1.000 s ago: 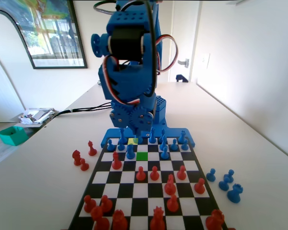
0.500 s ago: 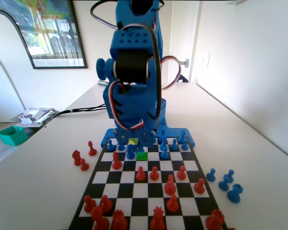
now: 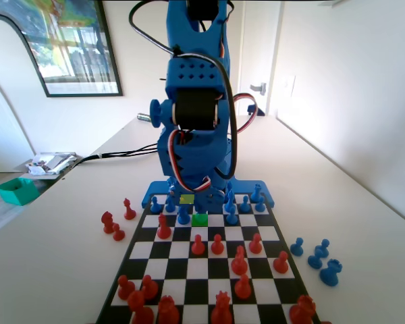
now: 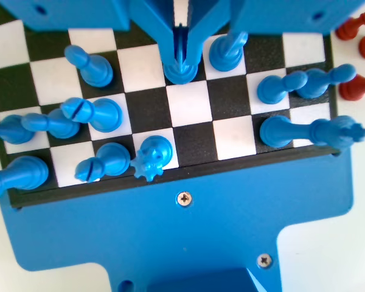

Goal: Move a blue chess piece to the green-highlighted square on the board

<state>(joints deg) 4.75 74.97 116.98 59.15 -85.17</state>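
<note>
In the wrist view my gripper hangs from the top edge, its jaws closed in on the slim, pointed blue chess piece. The piece's round base is low over a black square of the board. In the fixed view the blue arm leans down over the board's far rows. My gripper sits just behind the green-highlighted square, with the paler yellow-green square to its left. I cannot tell whether the piece's base touches the board.
Blue pawns and a taller piece stand close on both sides of the jaws, and a crowned piece is nearer the base. Red pieces fill the board's middle. Blue pieces stand on the table at the right and red ones at the left.
The arm has moved down over the board. The gripper has moved from over the yellow-green square to just behind the green one.
</note>
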